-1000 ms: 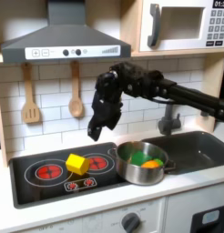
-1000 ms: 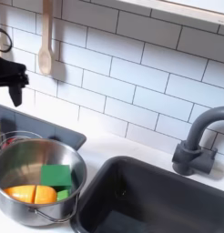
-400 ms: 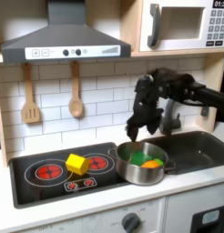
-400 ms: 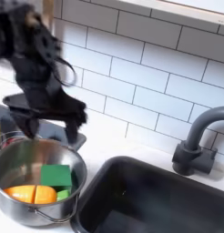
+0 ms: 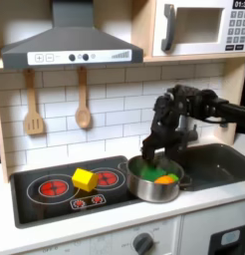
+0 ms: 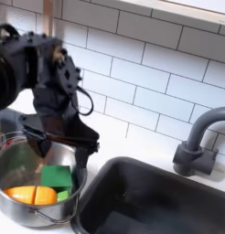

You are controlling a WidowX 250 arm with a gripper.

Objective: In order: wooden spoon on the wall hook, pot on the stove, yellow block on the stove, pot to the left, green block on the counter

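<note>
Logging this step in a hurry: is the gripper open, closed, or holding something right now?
Gripper: open, holding nothing, fingers spread just above the green block in the pot.

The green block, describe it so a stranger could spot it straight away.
Find the steel pot between the stove and the sink. Under the claw, the green block lies inside, flat and square-edged beside a rounded orange piece.

Up above my range hood point(image 5: 70, 40) sits nothing; the microwave point(image 5: 199, 27) is to its right, a spatula point(image 5: 33, 105) hangs below, and the faucet point(image 6: 198, 142) stands farther right.
</note>
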